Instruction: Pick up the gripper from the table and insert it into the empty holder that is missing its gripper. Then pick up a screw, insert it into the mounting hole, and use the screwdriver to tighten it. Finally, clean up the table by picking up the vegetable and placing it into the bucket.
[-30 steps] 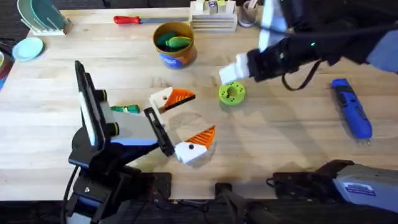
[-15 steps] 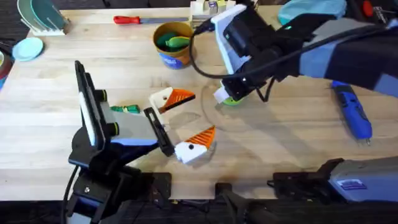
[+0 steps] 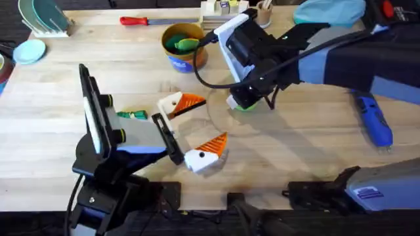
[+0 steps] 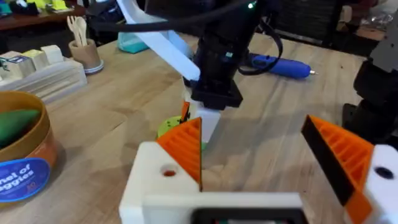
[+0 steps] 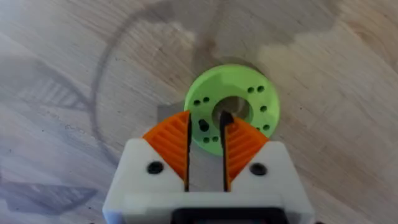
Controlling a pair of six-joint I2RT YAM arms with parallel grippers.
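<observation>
Your right arm reaches across the middle of the table, and your right gripper points down onto the lime-green disc. In the right wrist view its two orange ribbed pads stand a narrow gap apart, over the near edge of the disc. A small dark piece sits at the inner tip of one pad, just over the disc's centre hole. You cannot tell from here what that piece is, or whether the pad grips it.

Your left gripper lies low over the table with its fingers spread wide, clamped on nothing. Each of its white holders carries an orange gripper with the ribbed face turned inward. A round mounting hole shows on the nearer white block.

The blue electric screwdriver lies flat on the table on your right side, well apart from both grippers. The small dark-green vegetable lies on the wood just beside the left arm's black body. The yellow-orange bucket stands upright near the far edge with green pieces inside it. The red-handled screwdriver lies beyond the bucket, along that far edge.
</observation>
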